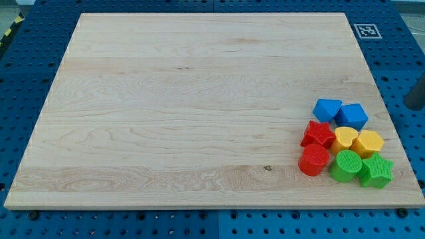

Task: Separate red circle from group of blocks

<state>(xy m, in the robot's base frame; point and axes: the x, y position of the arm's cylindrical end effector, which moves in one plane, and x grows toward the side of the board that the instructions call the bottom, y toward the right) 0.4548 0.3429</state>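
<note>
On the board (pixel 199 99), red circle (pixel 314 160) lies lower-left of my tip (pixel 415 108).

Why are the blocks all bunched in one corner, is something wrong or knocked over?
Nothing stands out. The eight blocks sit tightly together near the board's bottom right, none tipped or off the edge. The red circle is at the cluster's bottom left, touching the red star. My tip isn't clearly in view.

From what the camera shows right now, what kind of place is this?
Probably a robotics lab bench. A wooden board lies on a blue perforated table, with a printed marker tag at its corner and coloured blocks, including the red circle, clustered together. My tip is partly visible.
</note>
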